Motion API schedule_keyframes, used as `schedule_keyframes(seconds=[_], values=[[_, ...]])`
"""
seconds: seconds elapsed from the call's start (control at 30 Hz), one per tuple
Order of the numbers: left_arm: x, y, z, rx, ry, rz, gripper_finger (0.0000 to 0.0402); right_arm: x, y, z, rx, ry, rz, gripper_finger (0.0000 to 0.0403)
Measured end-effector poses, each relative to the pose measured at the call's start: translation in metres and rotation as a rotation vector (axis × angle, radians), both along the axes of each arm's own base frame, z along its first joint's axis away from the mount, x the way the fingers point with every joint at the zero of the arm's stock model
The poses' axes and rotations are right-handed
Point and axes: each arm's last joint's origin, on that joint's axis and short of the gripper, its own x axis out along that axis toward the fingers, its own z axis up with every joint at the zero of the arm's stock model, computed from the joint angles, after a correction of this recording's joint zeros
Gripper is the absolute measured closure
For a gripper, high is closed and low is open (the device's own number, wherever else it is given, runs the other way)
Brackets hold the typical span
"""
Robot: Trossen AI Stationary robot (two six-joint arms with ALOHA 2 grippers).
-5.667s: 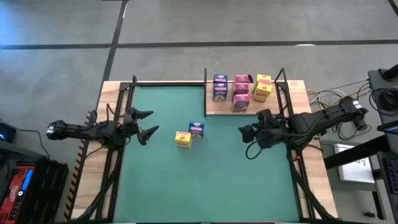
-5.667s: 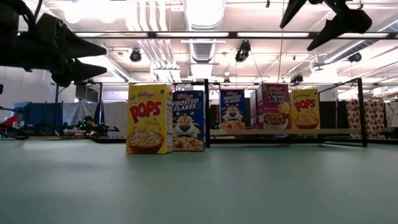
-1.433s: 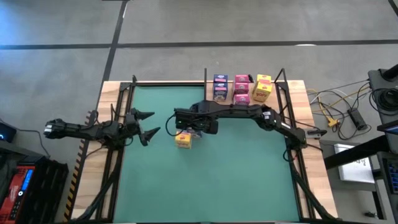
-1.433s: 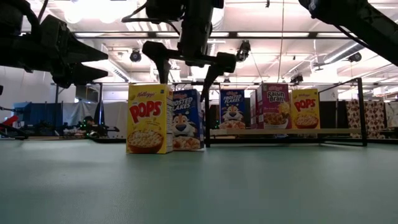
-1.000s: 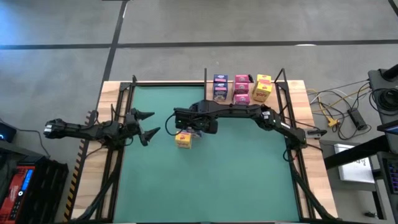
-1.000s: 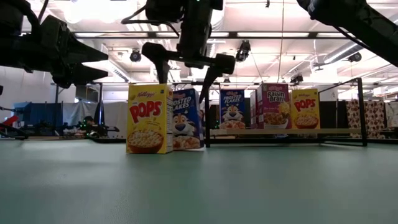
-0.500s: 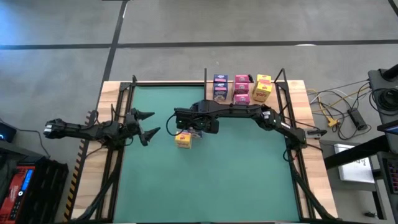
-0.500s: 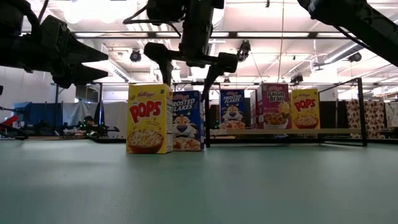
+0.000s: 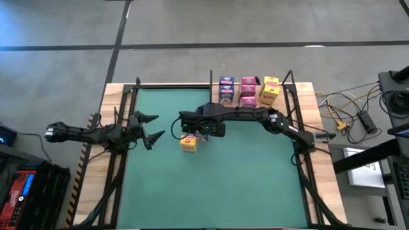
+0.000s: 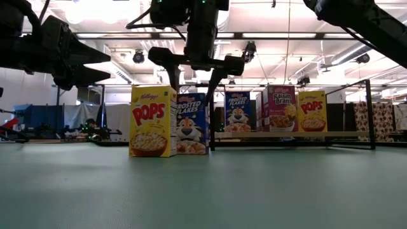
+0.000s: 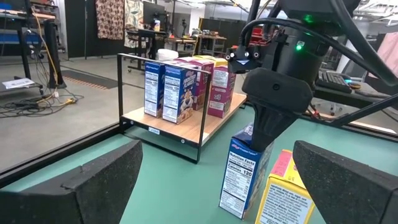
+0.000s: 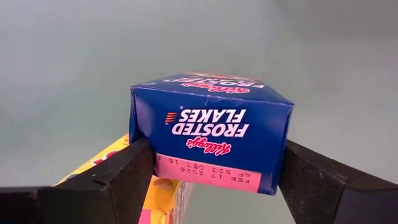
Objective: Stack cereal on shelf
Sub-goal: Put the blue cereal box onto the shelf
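1. Closing in on the blue Frosted Flakes box, the right gripper sits over its top, one finger against each narrow side, so I'd call that box grasped, though it stands on the green mat and is not lifted.
2. That box stands upright mid-mat, just beside the yellow Pops box.
3. Handling call: thin cardboard, probably light, stiff at the edges but easy to dent. Pinching high on the narrow sides looks sensible; squeeze too hard and the panels could buckle, too softly and the glossy print could slip.
4. Right arm reaches far across from the table's right edge, wrist turned down over the box.
5. Left gripper waits near the mat's left edge, fingers spread wide and empty, pointed toward the boxes.
6. The shelf, a wood board at the far right corner, already carries blue, pink and yellow boxes.
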Motion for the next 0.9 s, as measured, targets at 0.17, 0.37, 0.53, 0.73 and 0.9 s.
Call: schedule_keyframes(seconds=[0.17, 0.37, 0.53, 0.73, 0.9], values=[[0.0, 0.0, 0.0, 0.0, 0.0, 0.0, 0.0003, -0.004, 0.0, 0.007, -0.004, 0.0, 0.014, 0.0115], [0.0, 0.0, 0.0, 0.0, 0.0, 0.0, 0.0003, -0.01, 0.0, 0.01, -0.002, 0.044, 0.008, 0.0115], [0.0, 0.0, 0.0, 0.0, 0.0, 0.0, 0.0003, -0.015, 0.001, 0.011, 0.007, 0.08, -0.002, 0.0115], [0.0, 0.0, 0.0, 0.0, 0.0, 0.0, 0.0003, -0.026, 0.001, 0.025, 0.012, 0.114, -0.003, 0.0115], [0.0, 0.0, 0.0, 0.0, 0.0, 0.0, 0.0003, -0.038, -0.002, 0.041, 0.006, 0.115, -0.012, 0.0115]])
